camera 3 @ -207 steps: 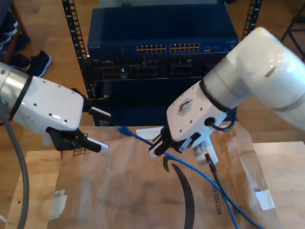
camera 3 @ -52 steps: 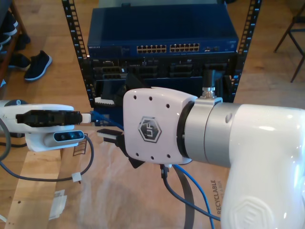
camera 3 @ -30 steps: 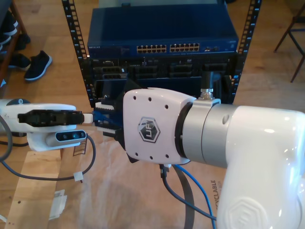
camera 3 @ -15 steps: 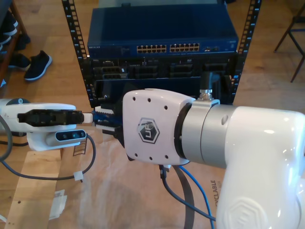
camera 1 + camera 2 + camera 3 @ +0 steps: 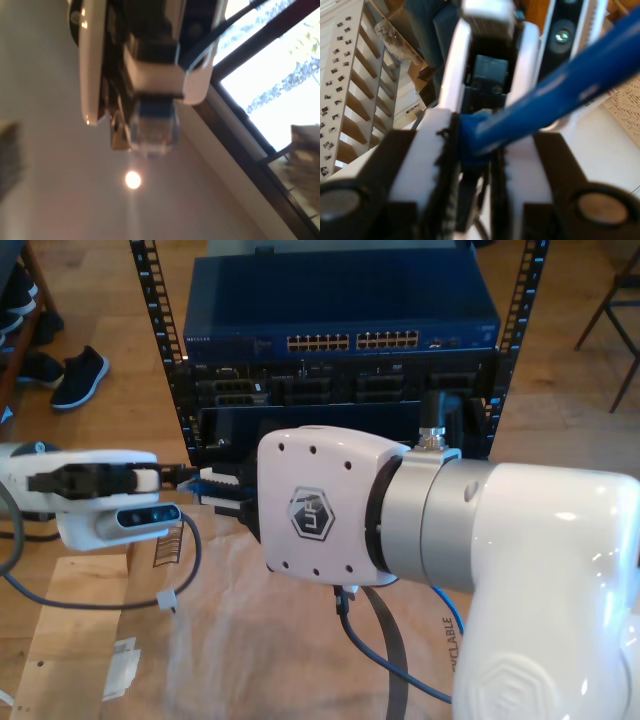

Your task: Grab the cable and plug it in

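Observation:
The blue cable (image 5: 446,618) runs from under my second arm to the gap between the two grippers, where its plug end (image 5: 207,480) shows at the exterior view's left. My second gripper (image 5: 476,145) is shut on the cable (image 5: 560,95) just behind the plug. My first gripper (image 5: 186,478) points level at that plug from the exterior view's left. In the second wrist view its white fingers (image 5: 454,65) flank a dark block. The first wrist view has the clear-tipped plug (image 5: 152,127) jutting from a white block beside a white finger (image 5: 92,65). My first gripper does not grip it.
A rack with a blue network switch (image 5: 340,300) and its row of ports (image 5: 350,340) stands behind the grippers. Brown paper (image 5: 230,650) covers the wooden table (image 5: 70,640). A black wire (image 5: 372,665) hangs under my second arm. A grey lead (image 5: 100,602) loops below my first arm.
Over the earlier frames my second arm swung the cable across to my first gripper. In the last half second my first gripper opened, while my second gripper stayed almost still.

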You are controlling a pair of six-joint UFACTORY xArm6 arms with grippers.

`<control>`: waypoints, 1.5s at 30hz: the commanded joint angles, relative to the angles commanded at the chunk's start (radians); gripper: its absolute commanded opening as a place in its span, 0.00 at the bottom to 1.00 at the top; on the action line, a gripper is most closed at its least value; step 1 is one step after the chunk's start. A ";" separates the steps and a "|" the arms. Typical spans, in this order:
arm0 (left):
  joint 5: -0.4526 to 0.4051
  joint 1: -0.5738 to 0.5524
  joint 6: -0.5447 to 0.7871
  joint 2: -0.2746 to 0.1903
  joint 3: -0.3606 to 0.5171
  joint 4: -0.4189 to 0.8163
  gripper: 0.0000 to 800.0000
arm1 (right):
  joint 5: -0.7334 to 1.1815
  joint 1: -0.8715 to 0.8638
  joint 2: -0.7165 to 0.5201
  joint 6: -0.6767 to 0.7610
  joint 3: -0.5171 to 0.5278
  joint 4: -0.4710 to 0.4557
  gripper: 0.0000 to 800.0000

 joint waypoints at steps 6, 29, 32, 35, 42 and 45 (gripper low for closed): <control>-0.127 0.104 0.002 -0.032 -0.035 0.018 1.00 | -0.110 -0.068 0.077 0.000 -0.011 -0.006 0.00; -0.345 0.539 0.629 -0.255 0.029 1.007 1.00 | -1.227 -0.153 0.646 -0.328 0.038 0.153 0.00; -0.422 0.588 0.773 -0.368 0.166 1.142 1.00 | -1.227 -0.153 0.654 -0.328 0.035 0.173 0.00; -0.529 0.672 0.902 -0.470 0.302 1.255 1.00 | -1.226 -0.155 0.667 -0.330 0.025 0.186 0.00; -0.713 0.862 1.128 -0.554 0.453 1.313 1.00 | -1.226 -0.155 0.690 -0.333 0.005 0.210 0.00; -0.818 0.950 1.224 -0.571 0.519 1.329 1.00 | -1.226 -0.157 0.694 -0.333 0.005 0.212 0.00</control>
